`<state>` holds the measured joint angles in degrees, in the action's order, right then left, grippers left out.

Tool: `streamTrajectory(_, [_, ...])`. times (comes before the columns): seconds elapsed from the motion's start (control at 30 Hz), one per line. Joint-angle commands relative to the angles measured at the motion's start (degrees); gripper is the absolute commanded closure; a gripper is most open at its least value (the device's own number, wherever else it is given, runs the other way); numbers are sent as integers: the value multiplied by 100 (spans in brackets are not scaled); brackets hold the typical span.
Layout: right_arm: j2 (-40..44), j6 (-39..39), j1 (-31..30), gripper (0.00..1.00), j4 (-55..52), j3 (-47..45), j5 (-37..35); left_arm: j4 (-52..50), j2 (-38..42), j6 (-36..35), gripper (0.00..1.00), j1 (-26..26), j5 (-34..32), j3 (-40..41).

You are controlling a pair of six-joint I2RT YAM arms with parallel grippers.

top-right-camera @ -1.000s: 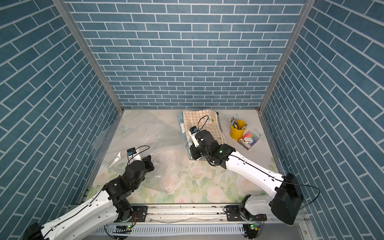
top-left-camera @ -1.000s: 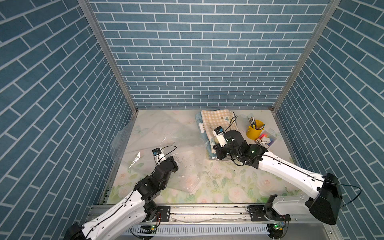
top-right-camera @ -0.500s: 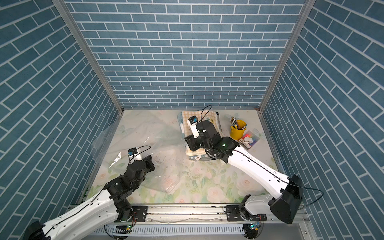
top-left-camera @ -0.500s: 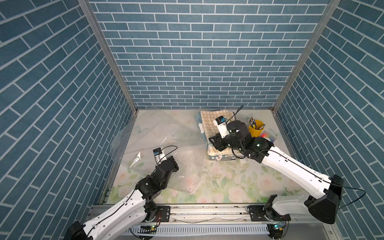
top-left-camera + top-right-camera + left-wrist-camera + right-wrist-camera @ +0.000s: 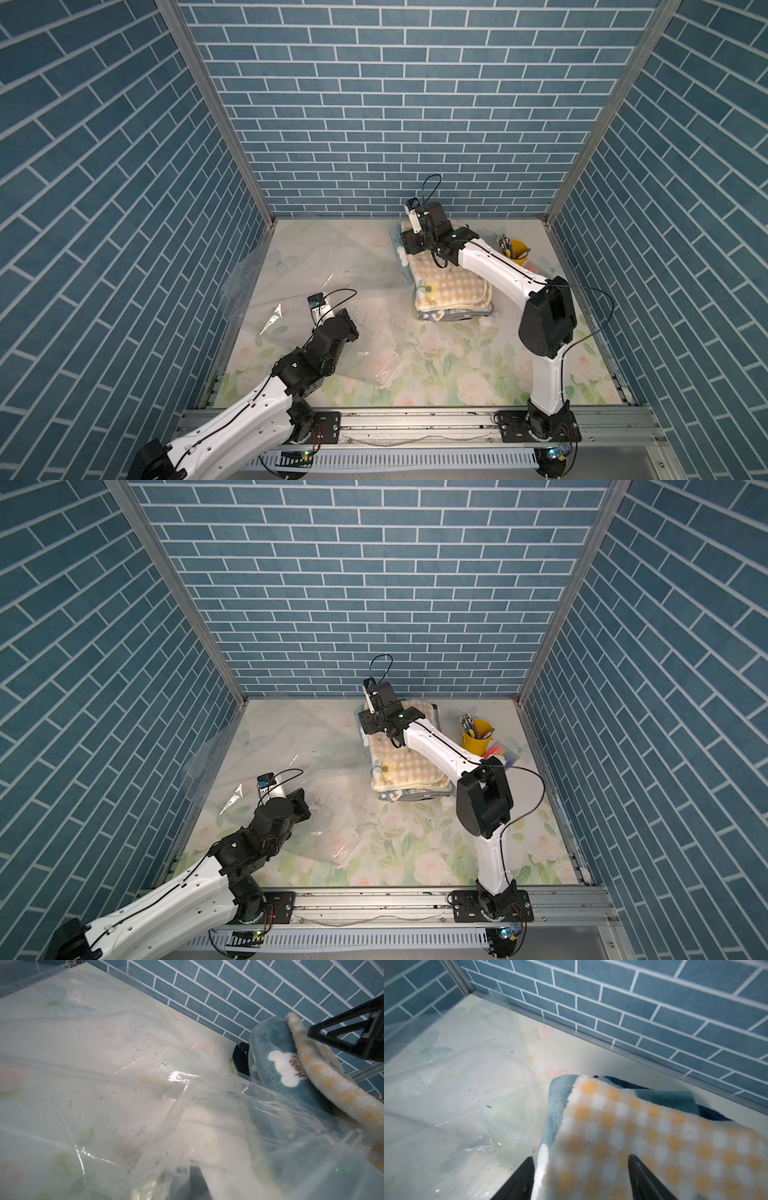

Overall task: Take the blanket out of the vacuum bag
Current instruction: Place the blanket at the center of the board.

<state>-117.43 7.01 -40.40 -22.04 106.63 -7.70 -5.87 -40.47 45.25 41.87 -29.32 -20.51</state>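
Observation:
The blanket, yellow-checked and folded over teal and dark layers, lies at the back right of the table. The vacuum bag, clear crinkly plastic, spreads flat to its left, and its edge reaches the blanket's side. My right gripper hovers open over the blanket's far end, its fingers wide apart with the blanket's corner below them. My left gripper is shut on a fold of the bag's plastic near the front left.
A yellow cup of pens stands right of the blanket, with small colourful items beside it. Blue brick walls close in the floral tabletop on three sides. A metal rail runs along the front.
My right gripper has opened, let go of the blanket and moved up and toward the back wall. The blanket now rests flat. The left arm has hardly moved.

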Motion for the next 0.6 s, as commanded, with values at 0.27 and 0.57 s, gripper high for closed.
streamTrajectory(0.27, [172,58,40,63,440,-198,-138,-94,168,109,89,-21,-335,309])
streamTrajectory(0.57, [1380,317,264,100,1915,-1679,300,-15,18,108,89,-21,-256,241])
